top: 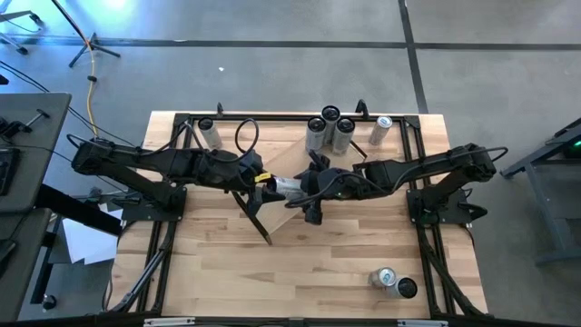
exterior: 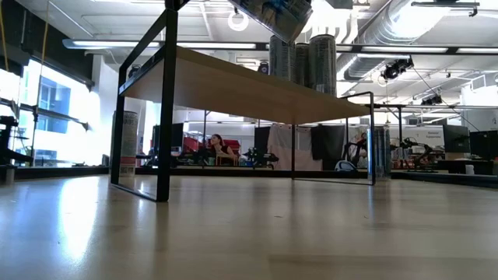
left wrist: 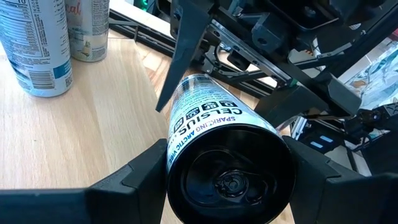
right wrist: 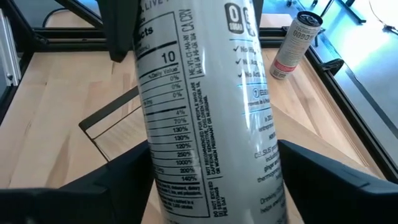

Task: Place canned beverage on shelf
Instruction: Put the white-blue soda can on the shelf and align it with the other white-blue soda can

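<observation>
Can (top: 286, 187) hangs in the air over the middle of the table, lying nearly on its side, its long axis running from one arm toward the other. Left gripper (top: 270, 188) pinches it at the top end, a finger (left wrist: 134, 174) on each side of the dark lid. Right gripper (top: 307, 186) has its fingers spread around the can's other half, one finger (right wrist: 118, 180) to each side, and I cannot tell whether they touch it yet. Both grippers are about equally near.

Shelf (top: 300, 154) lies beneath the held can. Three cans (top: 329, 127) stand on it in a cluster, a fourth (top: 380, 130) stands near the right bracket, and another (top: 210, 133) stands at the left end. In my judgement the free board beside the cluster is the spot to aim for, and the cluster is what could get knocked. Two more cans (top: 392, 282) wait near the front right corner.
</observation>
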### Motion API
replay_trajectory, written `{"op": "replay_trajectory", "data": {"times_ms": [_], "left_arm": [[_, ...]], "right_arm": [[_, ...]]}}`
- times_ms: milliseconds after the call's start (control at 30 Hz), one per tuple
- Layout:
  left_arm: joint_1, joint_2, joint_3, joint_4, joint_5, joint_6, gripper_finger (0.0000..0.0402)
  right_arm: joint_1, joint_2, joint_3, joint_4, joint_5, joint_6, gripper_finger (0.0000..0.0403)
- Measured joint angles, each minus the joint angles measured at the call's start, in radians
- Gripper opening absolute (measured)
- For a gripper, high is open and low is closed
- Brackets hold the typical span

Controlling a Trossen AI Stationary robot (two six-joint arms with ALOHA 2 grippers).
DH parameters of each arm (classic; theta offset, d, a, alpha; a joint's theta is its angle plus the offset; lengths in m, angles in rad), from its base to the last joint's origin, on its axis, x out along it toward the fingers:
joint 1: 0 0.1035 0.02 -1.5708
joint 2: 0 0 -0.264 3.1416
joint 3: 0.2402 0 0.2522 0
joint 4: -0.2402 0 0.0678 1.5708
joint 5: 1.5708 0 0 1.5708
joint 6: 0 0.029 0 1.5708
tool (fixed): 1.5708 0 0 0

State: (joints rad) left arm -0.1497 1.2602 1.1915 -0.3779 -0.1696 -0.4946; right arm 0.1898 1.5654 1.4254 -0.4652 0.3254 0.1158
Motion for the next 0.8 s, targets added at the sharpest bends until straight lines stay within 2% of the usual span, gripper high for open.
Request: {"op": "replay_trajectory", "data": {"times_ms": [233,400,800], "left_arm": [[0.000,0.000,0.000,-0.003,0.003,0.000,0.0216],[0.000,0.000,0.000,-0.004,0.007,-0.001,0.0221],[0.006,0.000,0.000,-0.004,0.011,0.013,0.0261]], "right_arm": [[0.000,0.000,0.000,0.000,-0.003,-0.003,0.0263],[0.000,0.001,0.000,0.000,-0.003,-0.002,0.0262],[0.000,0.001,0.000,0.000,0.004,0.000,0.0262]]}}
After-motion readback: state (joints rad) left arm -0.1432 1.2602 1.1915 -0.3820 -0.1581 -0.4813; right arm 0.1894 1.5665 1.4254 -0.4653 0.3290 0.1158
